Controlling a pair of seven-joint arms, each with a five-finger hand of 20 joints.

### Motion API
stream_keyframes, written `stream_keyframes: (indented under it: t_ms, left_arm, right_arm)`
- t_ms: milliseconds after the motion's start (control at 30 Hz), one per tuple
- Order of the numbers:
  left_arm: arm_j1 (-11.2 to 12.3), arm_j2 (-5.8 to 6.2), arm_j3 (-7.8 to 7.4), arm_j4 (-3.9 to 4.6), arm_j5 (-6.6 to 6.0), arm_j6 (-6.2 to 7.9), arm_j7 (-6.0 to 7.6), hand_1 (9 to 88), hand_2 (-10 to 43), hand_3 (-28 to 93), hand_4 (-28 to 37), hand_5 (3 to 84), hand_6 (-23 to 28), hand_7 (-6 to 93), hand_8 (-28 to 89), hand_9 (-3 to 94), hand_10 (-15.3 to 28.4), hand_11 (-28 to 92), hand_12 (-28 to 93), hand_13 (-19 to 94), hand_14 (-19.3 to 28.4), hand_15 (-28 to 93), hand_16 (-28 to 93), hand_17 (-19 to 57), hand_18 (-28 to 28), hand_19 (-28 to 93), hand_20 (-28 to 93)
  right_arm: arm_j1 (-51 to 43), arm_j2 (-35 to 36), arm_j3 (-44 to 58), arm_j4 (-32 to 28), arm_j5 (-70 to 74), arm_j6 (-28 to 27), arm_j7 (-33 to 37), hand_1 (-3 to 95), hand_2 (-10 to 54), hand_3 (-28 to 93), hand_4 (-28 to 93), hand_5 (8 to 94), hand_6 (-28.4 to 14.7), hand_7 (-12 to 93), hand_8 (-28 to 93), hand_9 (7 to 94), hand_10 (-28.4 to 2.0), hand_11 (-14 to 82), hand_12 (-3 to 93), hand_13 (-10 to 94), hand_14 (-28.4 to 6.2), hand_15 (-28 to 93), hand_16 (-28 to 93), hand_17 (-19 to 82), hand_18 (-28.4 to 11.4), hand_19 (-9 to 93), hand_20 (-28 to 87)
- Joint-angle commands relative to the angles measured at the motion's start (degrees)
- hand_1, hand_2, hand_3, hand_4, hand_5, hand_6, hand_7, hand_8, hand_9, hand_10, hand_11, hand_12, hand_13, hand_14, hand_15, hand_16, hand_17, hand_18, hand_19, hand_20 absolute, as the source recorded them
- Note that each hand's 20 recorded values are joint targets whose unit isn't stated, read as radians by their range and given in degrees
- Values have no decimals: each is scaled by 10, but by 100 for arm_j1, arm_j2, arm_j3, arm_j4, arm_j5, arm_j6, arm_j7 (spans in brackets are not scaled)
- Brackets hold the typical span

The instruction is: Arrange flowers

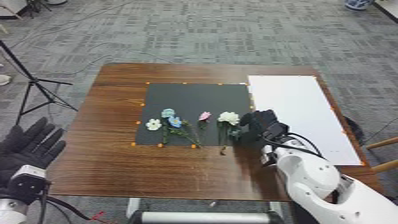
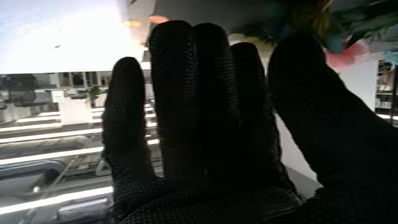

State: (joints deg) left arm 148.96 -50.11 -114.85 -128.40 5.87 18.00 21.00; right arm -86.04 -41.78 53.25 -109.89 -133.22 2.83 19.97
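Evidently, black square mat [image 1: 182,95]: laid at mid-bench on the brown wooden bench [image 1: 93,172], with a white rectangular sheet [image 1: 298,110] to its right.
Blooms on the mat: spread in a loose row across its near half, stems towards the near edge. From left to right are seen a small white open-petalled flower [image 1: 154,124], a pale teal flower [image 1: 168,113] just beyond a blue flower [image 1: 175,121], a pink flower [image 1: 204,116], and a full white flower [image 1: 228,118].
Black-gloved right hand [image 1: 262,121]: placed over the mat's right edge, just beside the full white flower. Its fingers are straight, with the thumb set apart; nothing is gripped. Whether a petal or leaf is touched cannot be told.
Black-gloved left hand [image 1: 28,149]: held spread and empty, left of the bench.
Likely step: the right hand is probably to be opened and lifted away empty.
Risk to petals: the head could be crushed or pushed leftwards if the thumb were opened too wide.
Risk to stems: with greenery lying near, a neighbouring stem could be caught and the pink flower dragged along.
Risk at lifting: the heavy head could be pulled along if the stem were caught by the fingers.
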Motion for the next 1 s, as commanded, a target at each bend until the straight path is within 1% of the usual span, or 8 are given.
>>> stream_keyframes:
  t_ms: [33,167,233,333,500,633,767,1000]
  left_arm:
    - [120,-53,-79,-52,-34,-41,47,259,116,707,-264,381,74,91,-71,309,129,135,140,220,134,216,7,-30,114,161,123]
    - [26,-51,-130,-10,7,-134,-56,245,113,710,-272,378,74,84,-70,306,131,126,139,219,134,211,8,-30,114,155,122]
    - [-46,-48,-202,23,58,-204,-92,241,114,708,-277,377,73,80,-68,306,130,120,139,218,131,200,6,-30,114,152,122]
    - [-193,-26,-342,81,441,-261,-332,225,120,700,-281,365,70,59,-67,297,124,95,130,197,113,140,-3,-31,113,141,118]
    - [-404,-1,-478,152,915,-300,-567,215,121,696,-282,341,61,42,-60,275,116,64,126,169,101,81,-3,-33,109,126,114]
    - [-476,6,-559,197,1225,-387,-681,213,120,693,-283,329,57,30,-58,262,112,49,128,158,98,56,7,-35,107,119,113]
    - [-567,-17,-540,250,1300,-507,-701,213,119,688,-283,319,52,25,-55,253,111,28,131,150,94,32,15,-36,105,111,112]
    - [-645,-119,-522,285,1372,-672,-734,213,116,685,-283,312,51,16,-52,241,107,5,138,132,90,2,23,-39,98,93,110]
  right_arm:
    - [-230,36,372,-241,-100,-34,-141,435,-95,780,-283,610,-17,174,-129,675,-128,226,189,613,-98,507,197,256,-224,707,290]
    - [-302,39,603,-303,42,338,5,415,-95,766,-283,602,-22,164,-128,664,-133,216,186,606,-102,500,190,253,-224,700,287]
    - [-254,-37,638,-115,396,1291,-16,357,-95,758,-276,590,-30,154,-122,649,-145,198,178,598,-113,482,177,255,-222,692,283]
    - [-428,-353,1309,-66,1667,1556,-553,262,-17,752,-241,561,-38,140,-114,606,-164,165,157,553,-134,439,141,244,-215,636,245]
    - [-665,-971,2360,70,5130,1051,-1906,185,87,745,-260,488,-50,137,-112,479,-189,124,135,394,-167,397,95,189,-191,498,174]
    - [-767,-1405,2821,208,7791,342,-2392,155,114,748,-270,484,-50,139,-113,470,-193,121,135,372,-170,381,87,170,-195,457,166]
    - [-905,-1820,3281,365,9080,-551,-2315,98,122,731,-272,420,-53,98,-95,397,-199,75,130,290,-176,309,86,136,-199,392,170]
    - [-1203,-2481,4014,415,9205,-1589,-2307,75,109,717,-256,374,-67,38,-82,346,-198,33,118,237,-167,223,89,121,-187,295,166]
